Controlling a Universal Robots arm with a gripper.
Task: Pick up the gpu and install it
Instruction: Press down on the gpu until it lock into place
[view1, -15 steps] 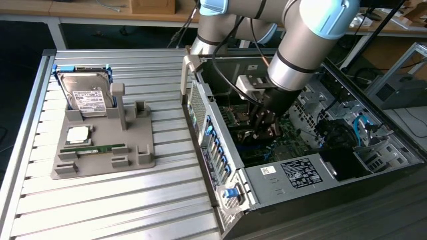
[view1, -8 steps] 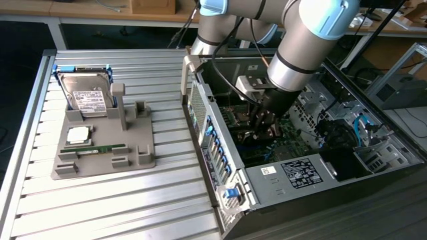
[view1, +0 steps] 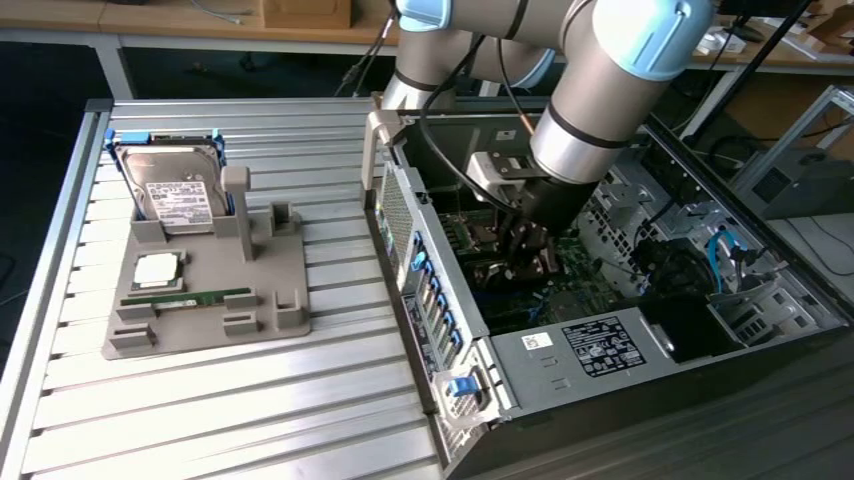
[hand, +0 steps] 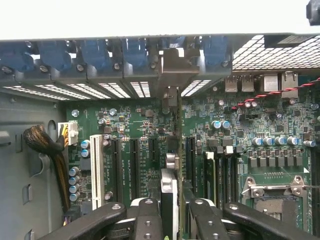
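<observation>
I have the arm lowered into the open computer case (view1: 601, 330), above the motherboard (hand: 250, 150). The gripper (view1: 531, 255) is partly closed on the gpu (hand: 172, 150), pinching the thin card on its two faces so it stands on edge. It hangs just over the expansion slots (hand: 135, 165), its metal bracket toward the rear wall openings, I think for alignment. The grey tray (view1: 200, 290) keeps the hard drive (view1: 174, 190).
</observation>
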